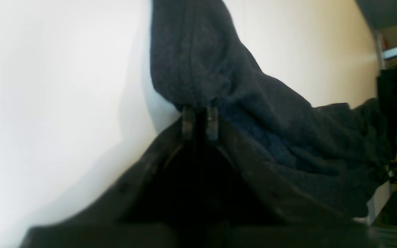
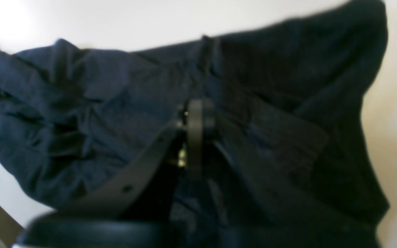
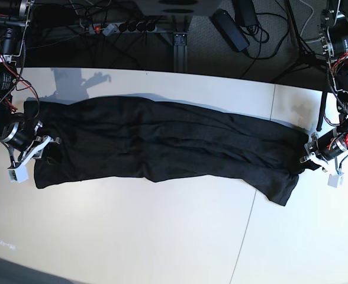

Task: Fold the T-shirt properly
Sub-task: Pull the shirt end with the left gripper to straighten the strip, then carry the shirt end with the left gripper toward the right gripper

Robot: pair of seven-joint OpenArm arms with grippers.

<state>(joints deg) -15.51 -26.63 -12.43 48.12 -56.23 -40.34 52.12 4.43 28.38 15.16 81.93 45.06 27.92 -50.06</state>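
Observation:
The black T-shirt (image 3: 162, 142) lies stretched in a long band across the white table (image 3: 162, 236), from left to right in the base view. My right gripper (image 3: 44, 148) is at its left end and my left gripper (image 3: 307, 158) at its right end. In the left wrist view the left gripper (image 1: 200, 119) has its fingers close together, pinching a lifted fold of the T-shirt (image 1: 253, 103). In the right wrist view the right gripper (image 2: 196, 117) is shut above the rumpled T-shirt (image 2: 98, 103). No rainbow trim shows.
Beyond the table's far edge are a power strip (image 3: 118, 26), a black power brick (image 3: 230, 29) and loose cables. A seam (image 3: 251, 219) runs down the table's right part. Bare table lies in front of the shirt.

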